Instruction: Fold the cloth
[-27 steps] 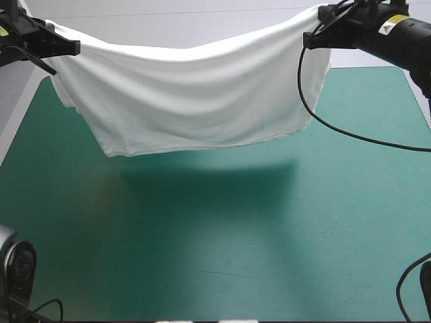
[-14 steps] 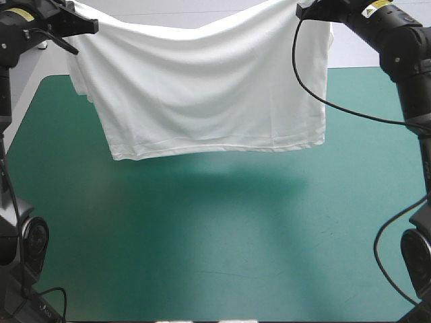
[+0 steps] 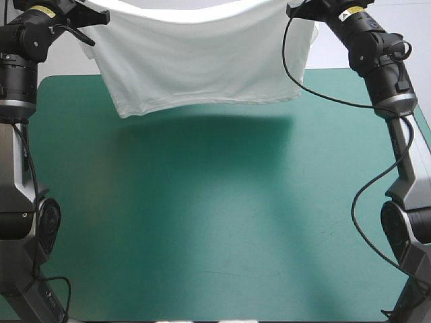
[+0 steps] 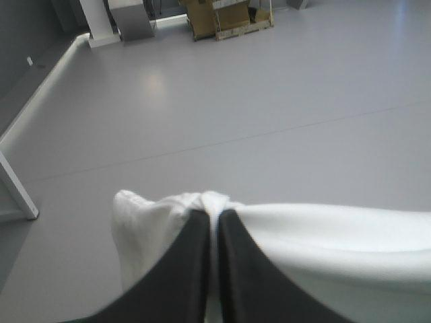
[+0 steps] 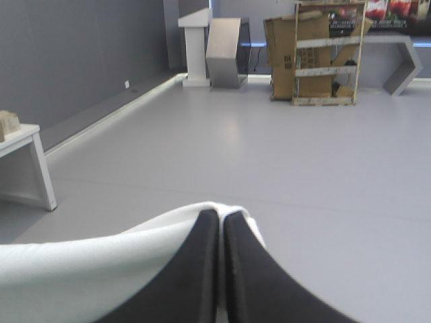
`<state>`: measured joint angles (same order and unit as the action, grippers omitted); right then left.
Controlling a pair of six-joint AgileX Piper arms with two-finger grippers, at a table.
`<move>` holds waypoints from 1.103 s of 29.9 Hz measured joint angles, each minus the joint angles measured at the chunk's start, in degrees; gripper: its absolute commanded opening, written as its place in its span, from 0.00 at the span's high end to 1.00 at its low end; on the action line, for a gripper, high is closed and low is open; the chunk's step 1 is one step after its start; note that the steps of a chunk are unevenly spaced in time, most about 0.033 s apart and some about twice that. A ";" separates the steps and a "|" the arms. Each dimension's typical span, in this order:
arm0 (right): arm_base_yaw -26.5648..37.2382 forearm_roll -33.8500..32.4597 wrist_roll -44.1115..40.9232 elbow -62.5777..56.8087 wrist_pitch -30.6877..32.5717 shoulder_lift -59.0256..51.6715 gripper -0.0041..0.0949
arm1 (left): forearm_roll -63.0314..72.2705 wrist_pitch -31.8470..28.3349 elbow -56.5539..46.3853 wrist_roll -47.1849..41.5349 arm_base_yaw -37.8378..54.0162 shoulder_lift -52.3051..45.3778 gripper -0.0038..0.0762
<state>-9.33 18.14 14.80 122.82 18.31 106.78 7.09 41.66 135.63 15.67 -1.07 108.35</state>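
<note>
T-shirt (image 3: 202, 60) aloft above teal-green cover (image 3: 215, 222)

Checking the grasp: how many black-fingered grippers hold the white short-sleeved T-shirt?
2. The left gripper is shut on the T-shirt's upper edge at one end, the right gripper at the other; it hangs between them over the teal-green table.

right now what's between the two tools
Only the T-shirt, stretched in the air from the left tool to the right tool, each shut on it; the high view shows it.
</note>
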 measured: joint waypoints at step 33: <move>-0.40 -5.42 -5.75 -50.05 50.04 -20.82 0.98 | 1.79 28.89 -70.09 1.61 0.00 -27.82 0.93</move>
<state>-9.74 12.71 9.05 72.77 68.35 85.95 8.87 70.55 65.54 17.28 -1.07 80.53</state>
